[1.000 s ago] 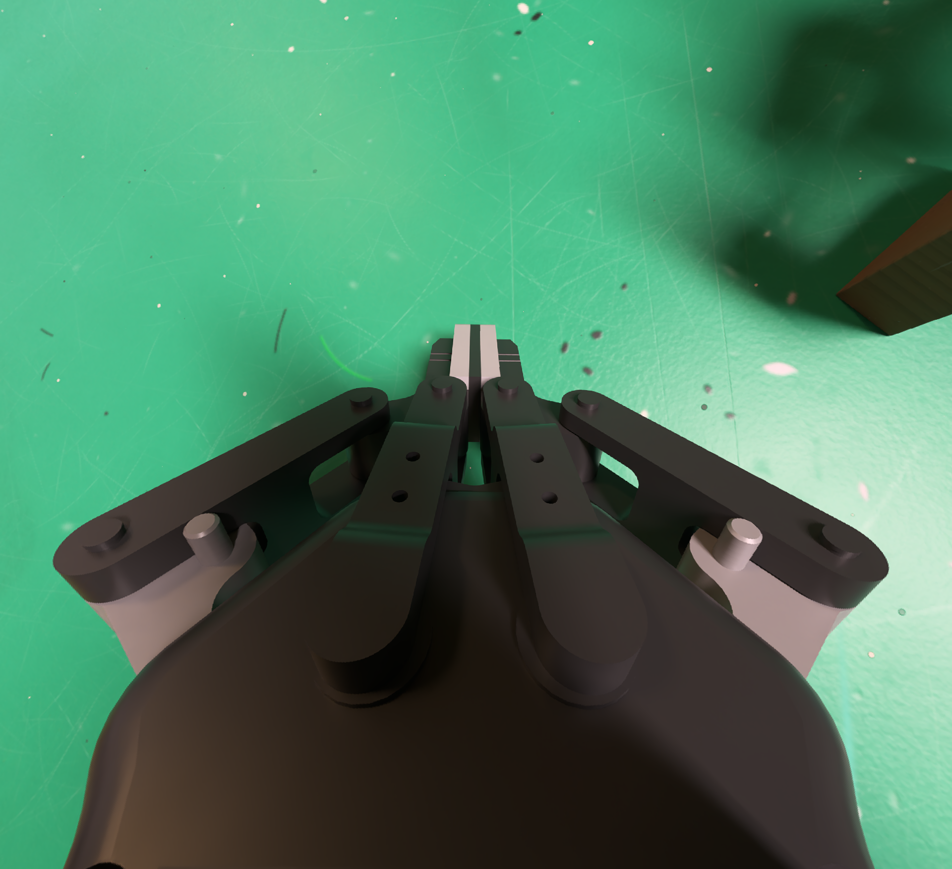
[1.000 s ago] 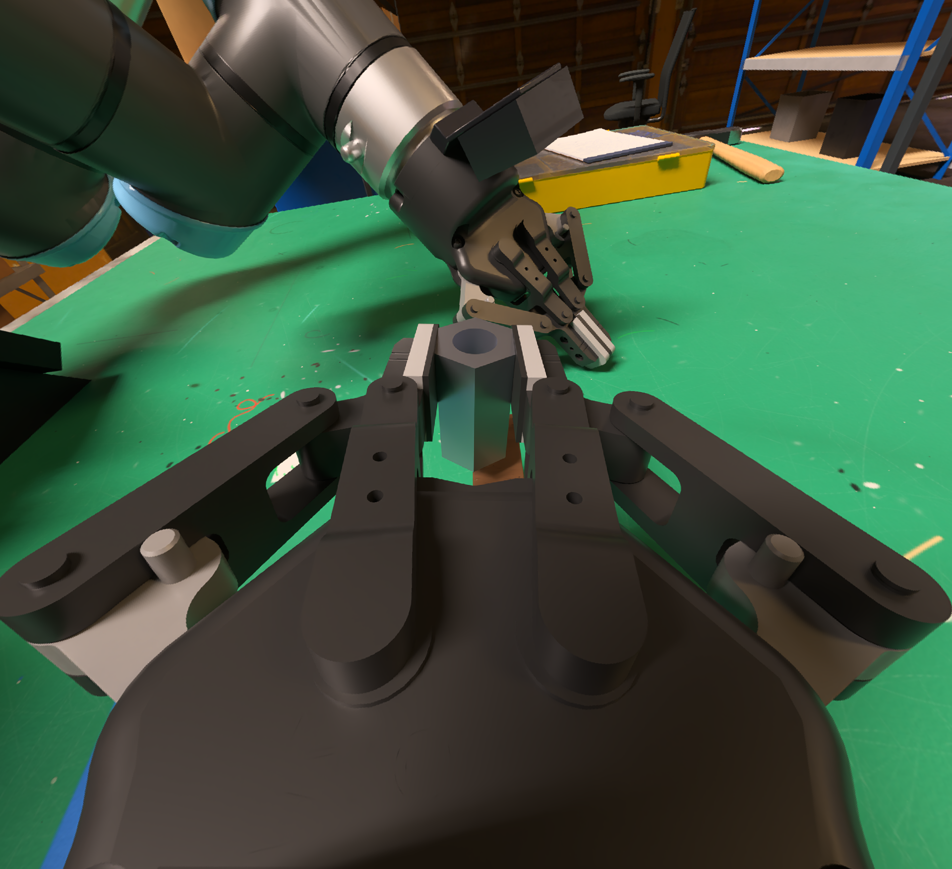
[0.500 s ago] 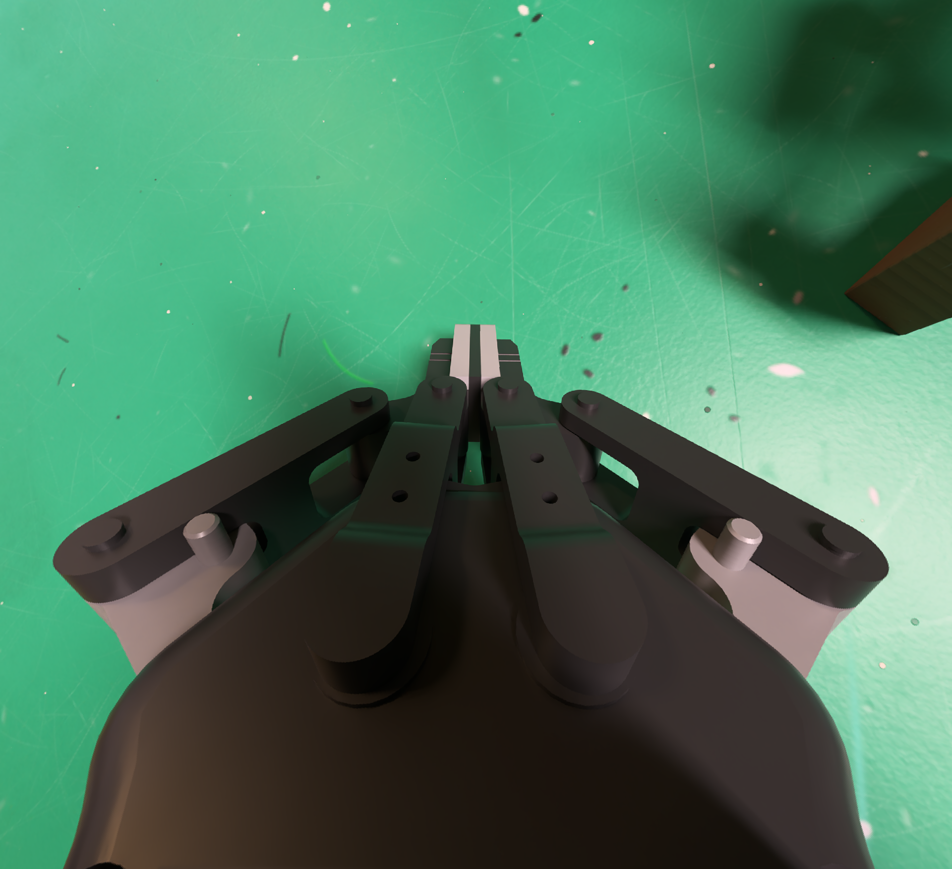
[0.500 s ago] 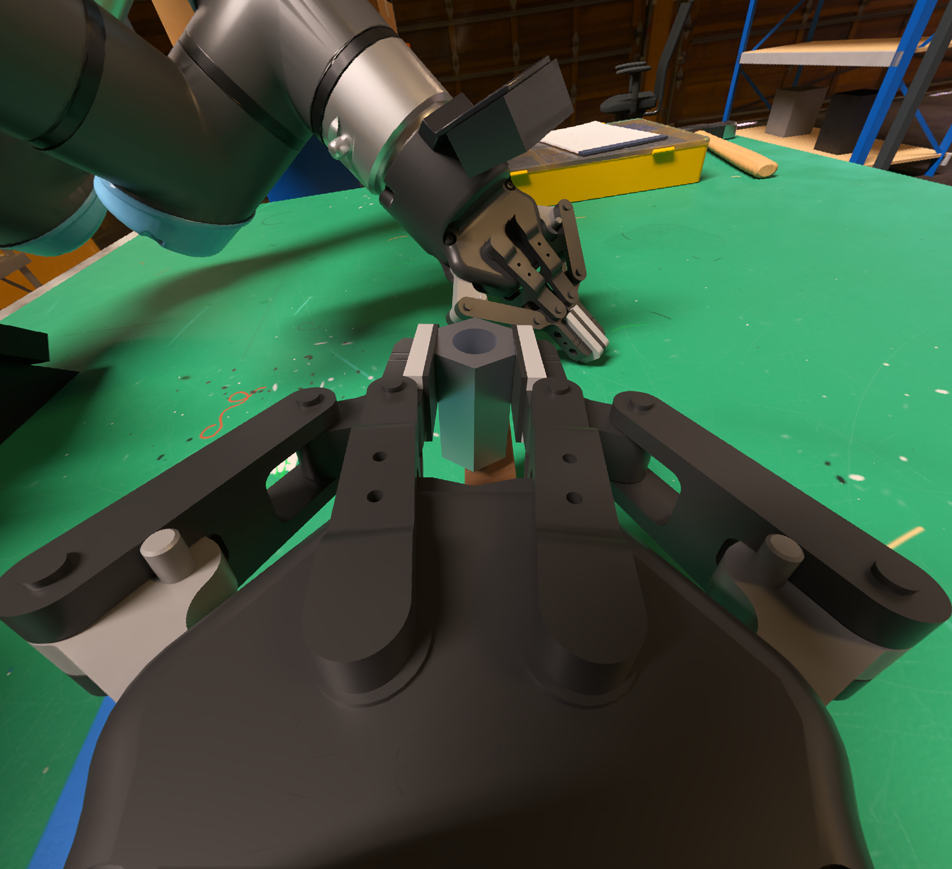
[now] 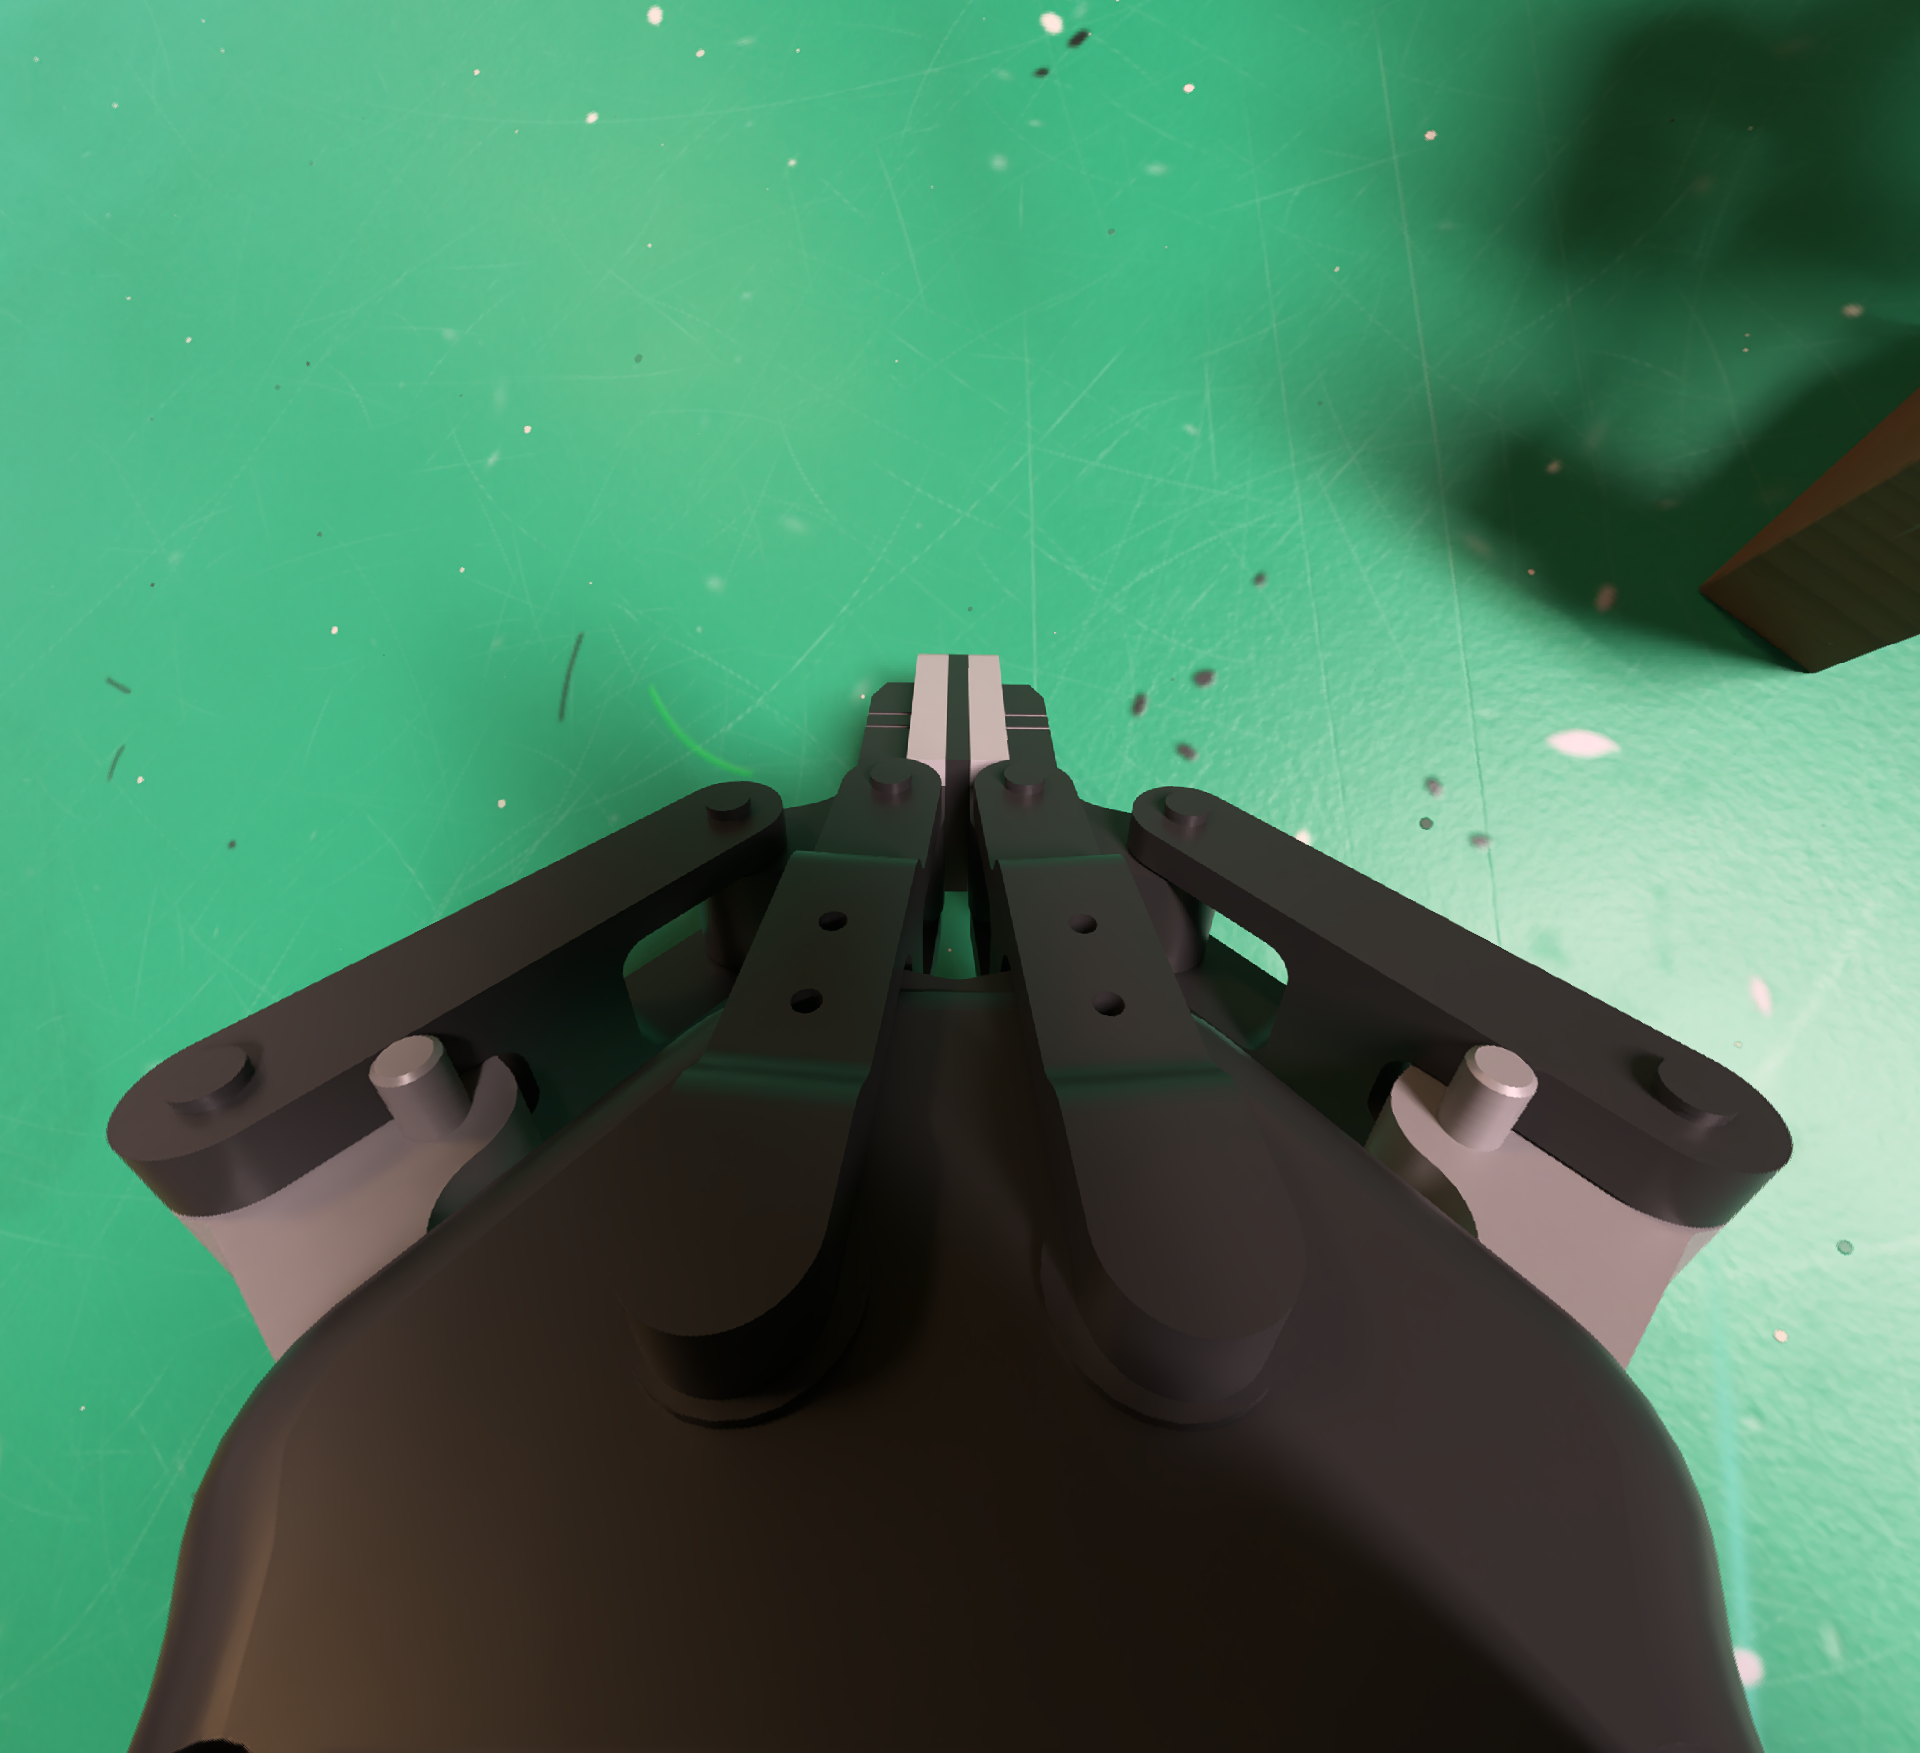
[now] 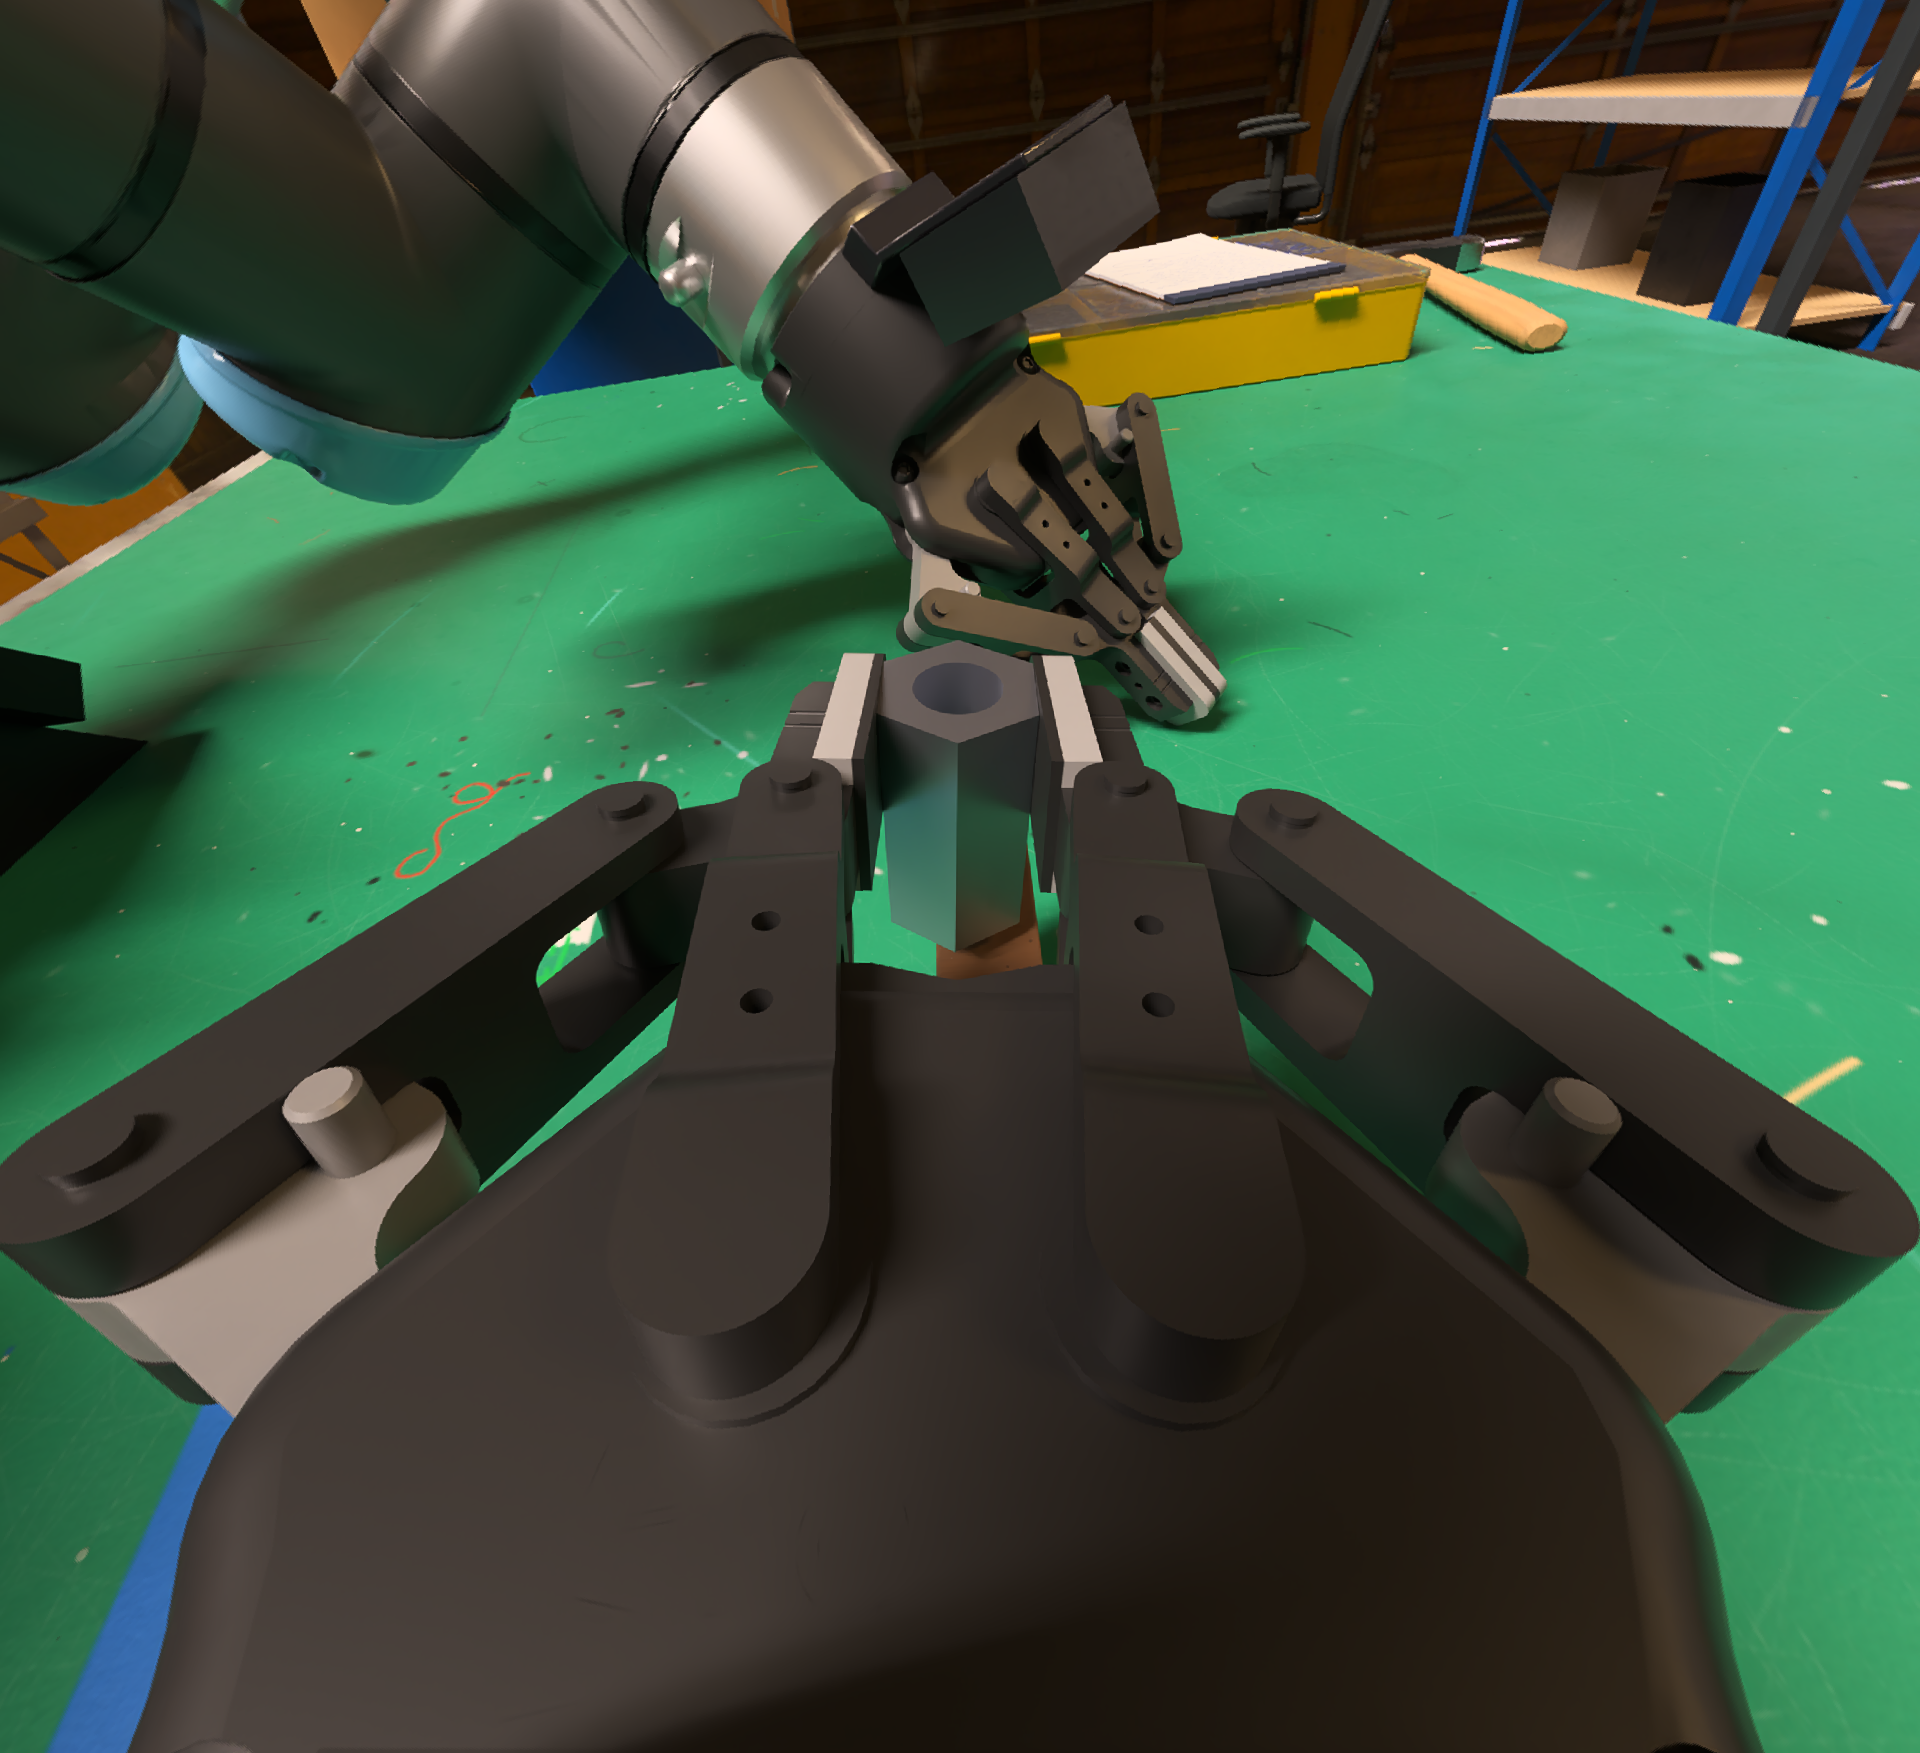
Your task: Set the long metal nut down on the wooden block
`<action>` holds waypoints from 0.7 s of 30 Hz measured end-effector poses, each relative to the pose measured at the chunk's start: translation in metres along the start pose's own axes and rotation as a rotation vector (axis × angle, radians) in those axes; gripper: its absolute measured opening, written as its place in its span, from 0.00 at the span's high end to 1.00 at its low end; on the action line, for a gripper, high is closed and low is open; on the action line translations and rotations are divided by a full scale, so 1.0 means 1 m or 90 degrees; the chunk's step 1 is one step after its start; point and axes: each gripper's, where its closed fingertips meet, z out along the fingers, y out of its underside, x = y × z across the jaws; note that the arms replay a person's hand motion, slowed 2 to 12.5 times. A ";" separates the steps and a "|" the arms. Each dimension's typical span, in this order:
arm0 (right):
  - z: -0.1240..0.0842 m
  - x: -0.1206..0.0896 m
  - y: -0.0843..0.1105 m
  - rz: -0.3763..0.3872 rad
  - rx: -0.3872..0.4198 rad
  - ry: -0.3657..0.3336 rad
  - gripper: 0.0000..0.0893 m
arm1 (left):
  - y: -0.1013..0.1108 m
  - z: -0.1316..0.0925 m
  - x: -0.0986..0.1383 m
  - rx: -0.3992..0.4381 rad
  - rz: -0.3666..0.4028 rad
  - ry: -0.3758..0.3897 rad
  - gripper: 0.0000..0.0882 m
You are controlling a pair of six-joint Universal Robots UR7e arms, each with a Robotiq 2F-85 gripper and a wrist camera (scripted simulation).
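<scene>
My right gripper [image 6: 956, 695] is shut on the long metal nut [image 6: 954, 820], a grey hexagonal piece with a round bore, held upright between the pads. A sliver of the wooden block [image 6: 987, 953] shows just under the nut's lower end; I cannot tell whether they touch. My left gripper [image 5: 958, 701] is shut and empty, low over the green mat. It also shows in the right wrist view [image 6: 1169, 669], just beyond the nut. A corner of the wooden block [image 5: 1839, 571] shows at the right edge of the left wrist view.
A green mat [image 6: 1507, 664] covers the table. The left arm [image 6: 468, 176] reaches in from the upper left. A yellow case [image 6: 1236, 321] and a wooden handle [image 6: 1486, 311] lie at the far edge. A dark object [image 6: 42, 727] sits at the left edge. Blue shelving [image 6: 1714, 82] stands behind.
The right wrist view has shifted a little: the left arm, yellow case and mat marks sit slightly differently. In the left wrist view the block corner has slid slightly right. Both grippers stay shut.
</scene>
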 end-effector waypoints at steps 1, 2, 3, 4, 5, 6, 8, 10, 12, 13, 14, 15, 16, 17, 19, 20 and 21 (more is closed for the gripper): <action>0.000 0.000 0.000 0.000 0.001 0.000 0.73 | 0.000 0.000 0.000 0.000 0.000 0.000 1.00; 0.000 0.000 0.000 0.000 0.001 0.001 0.73 | 0.000 0.000 0.000 0.000 0.000 0.000 1.00; 0.000 0.000 0.000 0.000 0.002 0.001 0.73 | 0.000 0.000 0.000 0.000 0.000 0.000 1.00; 0.000 0.000 -0.001 0.001 0.002 0.001 0.73 | 0.000 0.000 0.000 0.000 0.000 0.000 1.00; 0.000 0.000 -0.001 0.001 0.003 0.002 0.73 | 0.000 0.000 0.000 0.000 0.000 0.000 1.00; -0.001 0.000 -0.001 0.001 0.003 0.003 0.73 | 0.000 0.000 0.000 0.000 0.000 0.000 1.00; -0.001 0.000 -0.001 0.001 0.003 0.004 0.73 | 0.000 0.000 0.000 0.001 -0.001 0.000 1.00; -0.001 0.000 -0.001 0.001 0.003 0.005 0.73 | 0.000 0.000 0.000 0.001 -0.001 -0.001 1.00; -0.001 0.000 -0.001 0.001 0.003 0.006 0.73 | 0.000 0.000 0.000 0.001 -0.001 -0.001 1.00; -0.001 0.000 -0.001 0.000 0.003 0.006 0.73 | 0.000 0.000 0.000 0.001 0.000 -0.001 1.00; -0.001 0.000 0.000 0.000 0.003 0.006 0.73 | 0.000 0.000 0.000 0.001 0.000 -0.001 1.00; -0.001 0.000 0.000 0.000 0.002 0.006 0.73 | 0.000 0.000 0.000 0.001 0.000 -0.001 1.00; 0.000 0.000 0.000 0.000 0.002 0.006 0.73 | 0.000 0.000 0.000 0.001 0.000 -0.001 1.00; 0.000 0.000 0.000 0.000 0.001 0.006 0.73 | 0.000 0.000 0.000 0.001 0.000 -0.001 1.00; 0.000 0.000 0.001 0.000 0.000 0.006 0.73 | 0.000 0.000 0.000 0.001 0.000 -0.001 1.00; 0.000 0.000 0.001 0.000 -0.001 0.006 0.73 | 0.000 0.000 0.000 0.001 -0.001 -0.001 1.00; 0.000 0.000 0.001 -0.001 -0.001 0.006 0.73 | 0.000 0.000 0.000 0.001 -0.001 -0.001 1.00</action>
